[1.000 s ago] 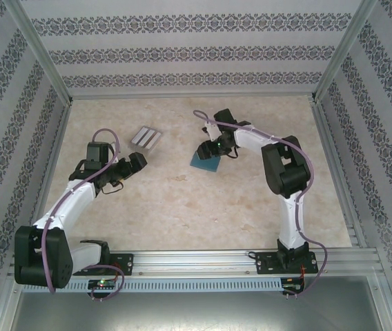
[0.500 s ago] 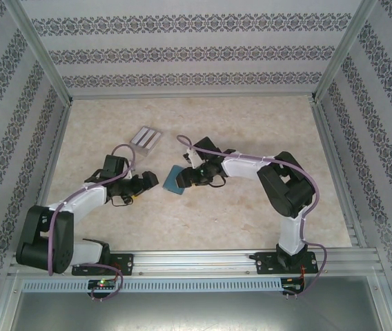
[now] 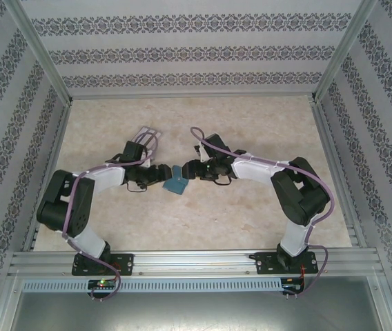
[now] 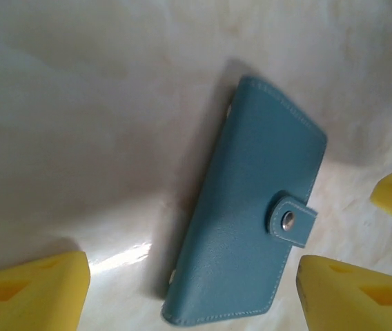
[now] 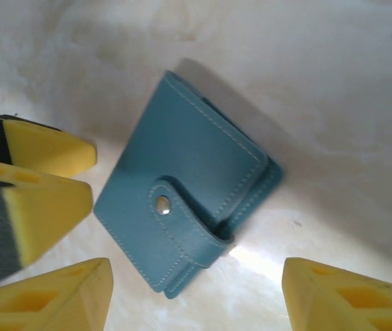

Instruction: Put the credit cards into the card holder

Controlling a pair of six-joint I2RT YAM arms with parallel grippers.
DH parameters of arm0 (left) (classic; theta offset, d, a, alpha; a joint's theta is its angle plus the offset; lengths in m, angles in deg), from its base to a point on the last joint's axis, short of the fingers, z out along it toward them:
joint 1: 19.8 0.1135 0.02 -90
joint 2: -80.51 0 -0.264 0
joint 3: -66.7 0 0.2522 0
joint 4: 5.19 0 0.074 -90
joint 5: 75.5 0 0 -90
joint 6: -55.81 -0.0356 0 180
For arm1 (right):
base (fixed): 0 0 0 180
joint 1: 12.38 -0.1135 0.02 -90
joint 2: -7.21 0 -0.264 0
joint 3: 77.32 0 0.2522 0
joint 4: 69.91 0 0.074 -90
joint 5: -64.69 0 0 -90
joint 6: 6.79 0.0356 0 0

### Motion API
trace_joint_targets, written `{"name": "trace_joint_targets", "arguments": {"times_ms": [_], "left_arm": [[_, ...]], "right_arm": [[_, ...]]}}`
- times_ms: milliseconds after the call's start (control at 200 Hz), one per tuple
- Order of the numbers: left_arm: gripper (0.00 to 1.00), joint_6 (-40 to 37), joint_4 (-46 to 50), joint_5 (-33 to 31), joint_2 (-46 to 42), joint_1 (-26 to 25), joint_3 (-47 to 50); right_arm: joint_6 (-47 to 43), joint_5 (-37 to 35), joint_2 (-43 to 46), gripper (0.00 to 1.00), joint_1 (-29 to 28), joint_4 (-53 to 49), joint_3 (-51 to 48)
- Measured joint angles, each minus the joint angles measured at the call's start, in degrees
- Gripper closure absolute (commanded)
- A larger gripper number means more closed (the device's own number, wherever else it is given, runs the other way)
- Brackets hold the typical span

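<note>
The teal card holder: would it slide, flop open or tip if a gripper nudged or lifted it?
It will probably slide rather than roll or tip: the card holder is flat and the table looks smooth and glossy. Its stitched, leather-like cover suggests some give, not stiffness. The snap tab is fastened, so it likely stays folded when lifted.

My top camera looks down from high behind the near edge, taking in the whole worktop (image 3: 217, 221). My two wrist cameras face down at close range from opposite sides; all three views share the card holder (image 3: 177, 183).
</note>
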Motion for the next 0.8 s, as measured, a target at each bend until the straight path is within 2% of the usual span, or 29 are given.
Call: {"name": "trace_joint_targets", "arguments": {"times_ms": [70, 170, 360, 620, 799], "left_arm": [[0.29, -0.1, -1.0, 1.0, 1.7, -1.3, -1.9], [0.51, -0.3, -1.9, 1.3, 4.3, -3.4, -3.5], [0.81, 0.5, -1.5, 2.6, 6.4, -7.3, -3.8], [0.89, 2.9, -2.5, 3.4, 6.1, -7.6, -2.4], [0.88, 4.5, -2.5, 4.1, 3.7, -7.8, 0.0]], "right_arm": [[1.6, -0.2, 0.0, 0.33, 0.0, 1.0, -0.9], [4.0, -0.2, -0.3, 0.37, 0.0, 2.9, -2.2], [7.9, -0.1, -2.9, 0.47, -0.2, 6.0, -3.0], [10.4, -1.9, -3.5, 0.62, -0.7, 7.4, -4.2], [11.3, -2.4, -2.4, 0.64, -1.5, 10.3, -6.9]]}}
